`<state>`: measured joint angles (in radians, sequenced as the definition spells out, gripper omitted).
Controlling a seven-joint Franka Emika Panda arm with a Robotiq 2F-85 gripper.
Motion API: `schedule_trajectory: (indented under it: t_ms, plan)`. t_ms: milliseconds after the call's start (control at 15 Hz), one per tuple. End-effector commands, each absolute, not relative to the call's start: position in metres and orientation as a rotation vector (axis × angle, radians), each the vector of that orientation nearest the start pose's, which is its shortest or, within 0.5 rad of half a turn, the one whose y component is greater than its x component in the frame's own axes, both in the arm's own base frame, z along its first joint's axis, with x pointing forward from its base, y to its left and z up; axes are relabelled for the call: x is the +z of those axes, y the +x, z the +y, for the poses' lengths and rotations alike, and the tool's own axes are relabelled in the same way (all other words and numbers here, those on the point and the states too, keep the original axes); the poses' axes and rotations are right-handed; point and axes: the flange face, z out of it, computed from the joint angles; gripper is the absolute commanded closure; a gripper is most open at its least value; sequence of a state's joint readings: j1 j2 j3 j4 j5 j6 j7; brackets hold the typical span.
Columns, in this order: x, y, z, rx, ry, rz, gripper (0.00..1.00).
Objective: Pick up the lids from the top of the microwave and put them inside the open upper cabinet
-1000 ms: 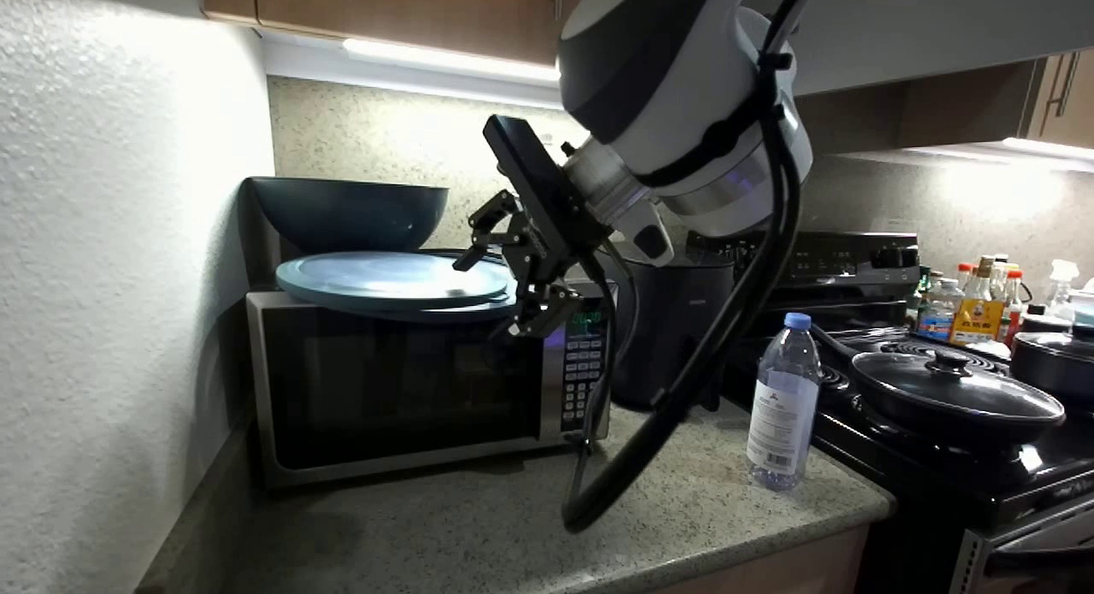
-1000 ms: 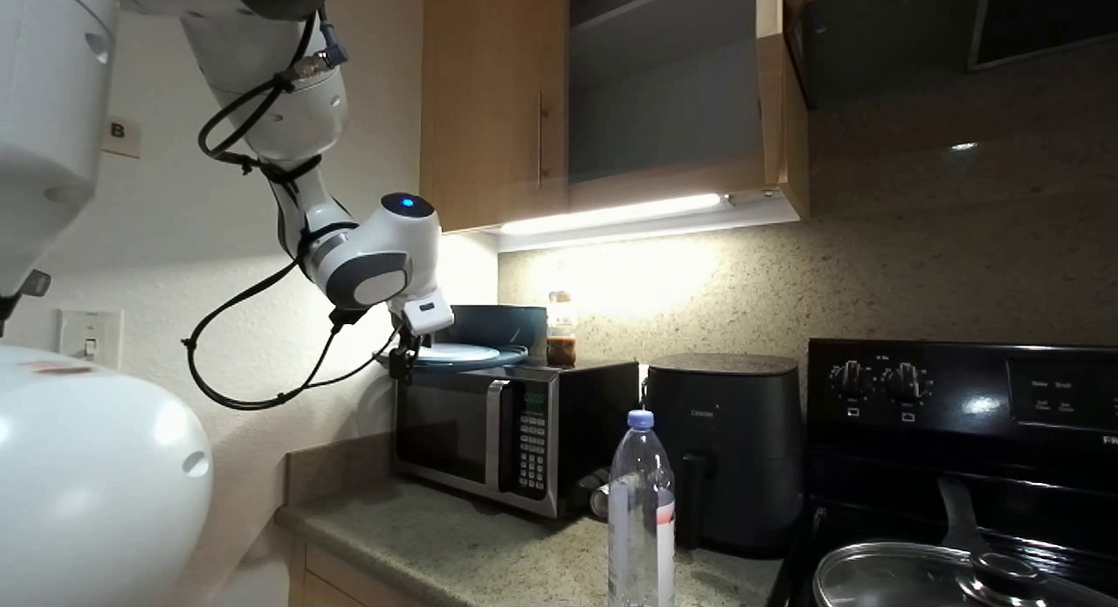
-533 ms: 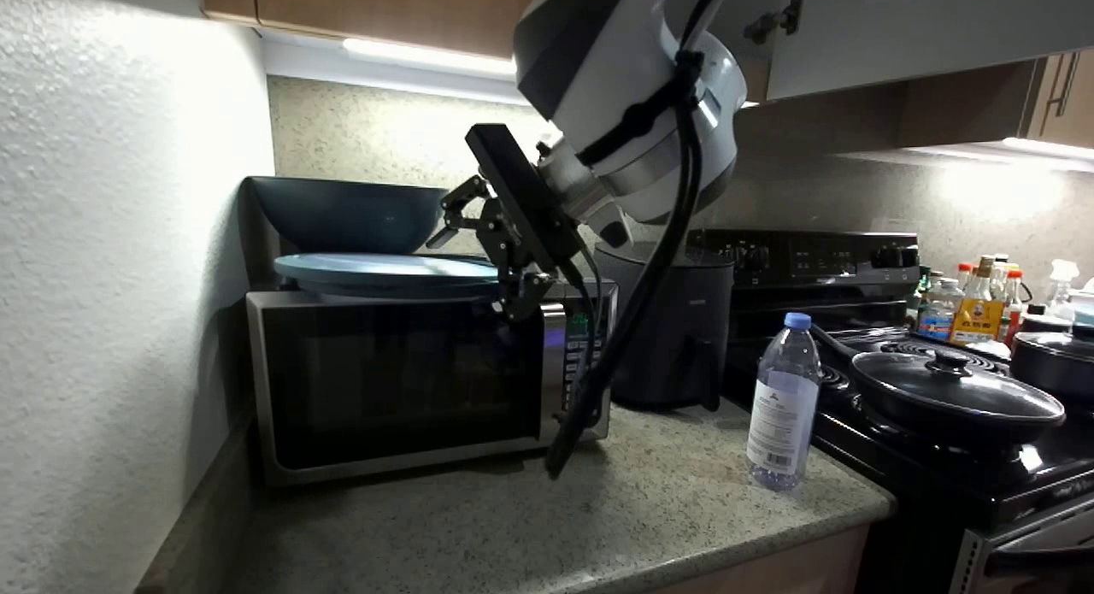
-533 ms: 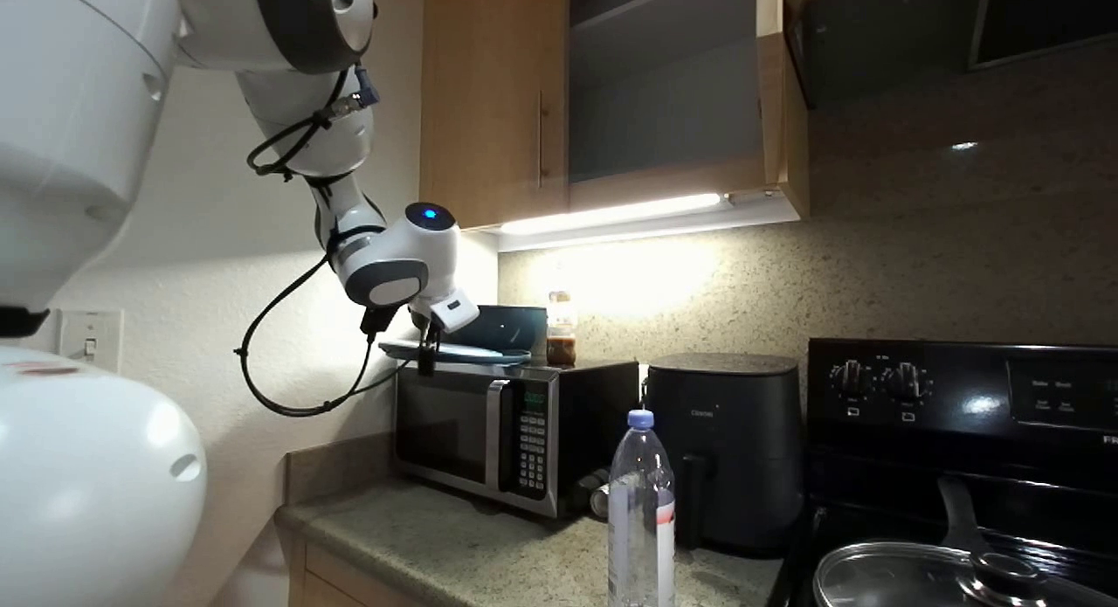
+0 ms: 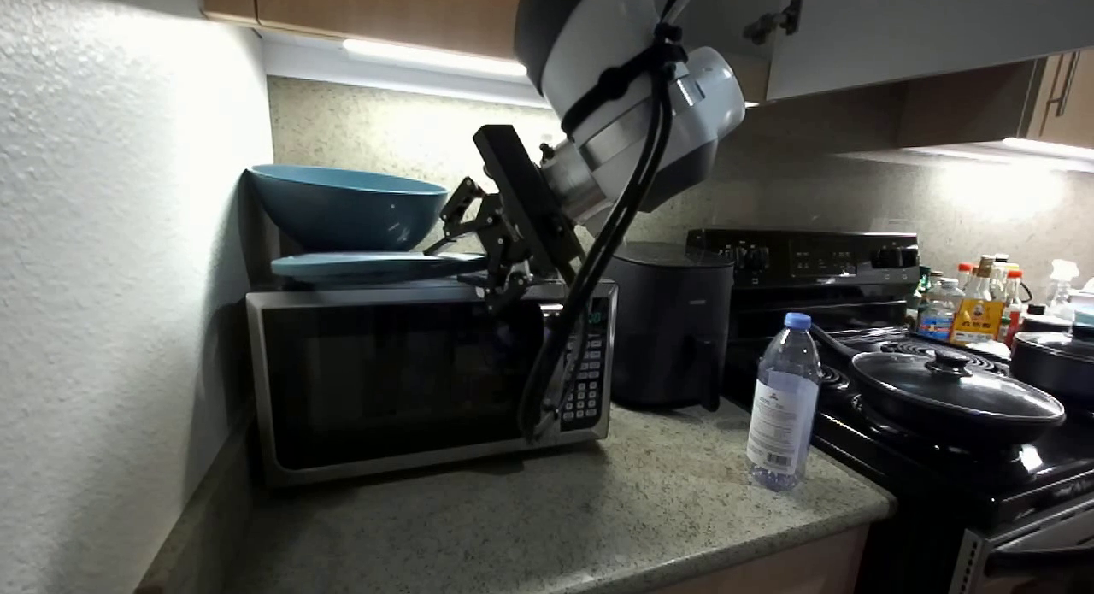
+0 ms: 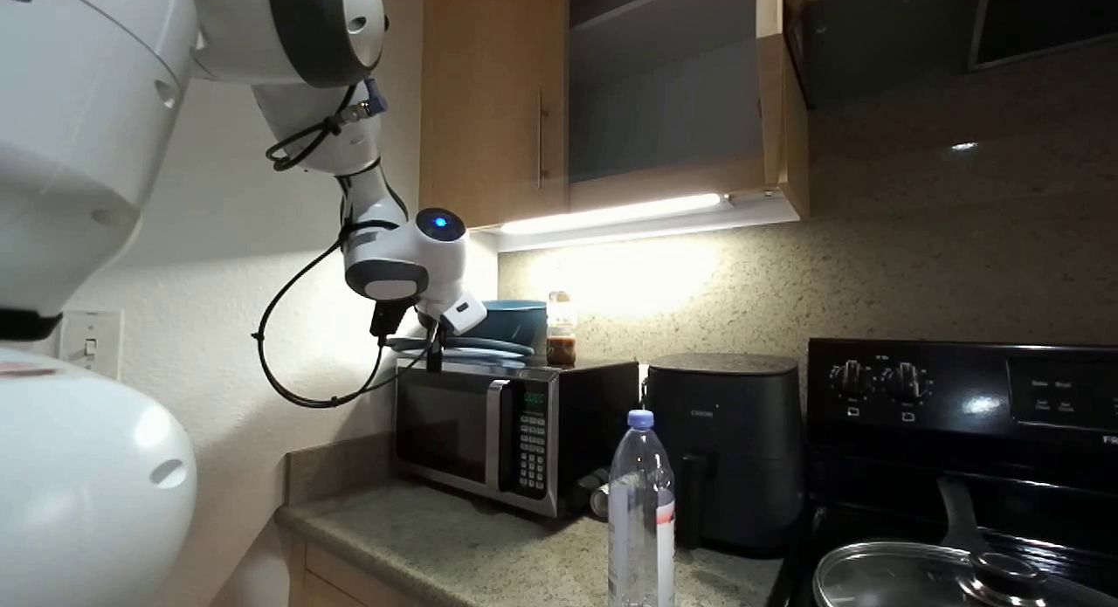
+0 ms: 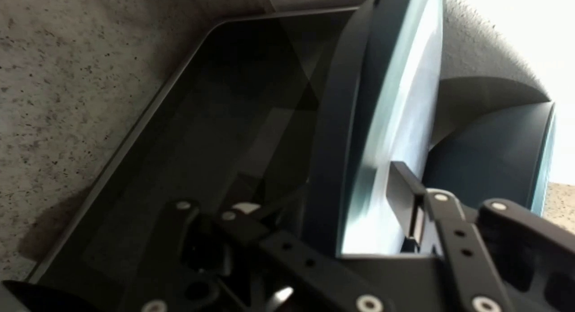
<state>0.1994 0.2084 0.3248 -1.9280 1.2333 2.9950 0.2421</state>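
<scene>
Lids (image 7: 382,123) jut into the spread hand (image 7: 339,195); pushing too deep could shove them back and topple the tilted bowl (image 5: 350,214).

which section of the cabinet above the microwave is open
The cabinet section nearer the stove: its inside shows, while the other's wooden door is shut.
</scene>
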Motion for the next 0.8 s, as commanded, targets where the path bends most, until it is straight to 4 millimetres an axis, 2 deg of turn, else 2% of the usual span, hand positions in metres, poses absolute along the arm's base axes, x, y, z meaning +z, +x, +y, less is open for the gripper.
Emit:
schedule_trajectory:
  t_ms: [0,133,267,333,467,733]
  plan:
    - [0.464,0.58,0.245,-0.515,-1.933,0.942,0.82]
    - [0.476,0.573,0.246,-0.566,-1.922,0.937,0.93]
    - [0.492,0.565,0.249,-0.618,-1.9,0.938,0.98]
    - [0.498,0.562,0.25,-0.641,-1.891,0.941,0.95]
    - [0.509,0.553,0.252,-0.681,-1.872,0.945,0.98]
    - [0.531,0.537,0.256,-0.776,-1.835,0.95,0.96]
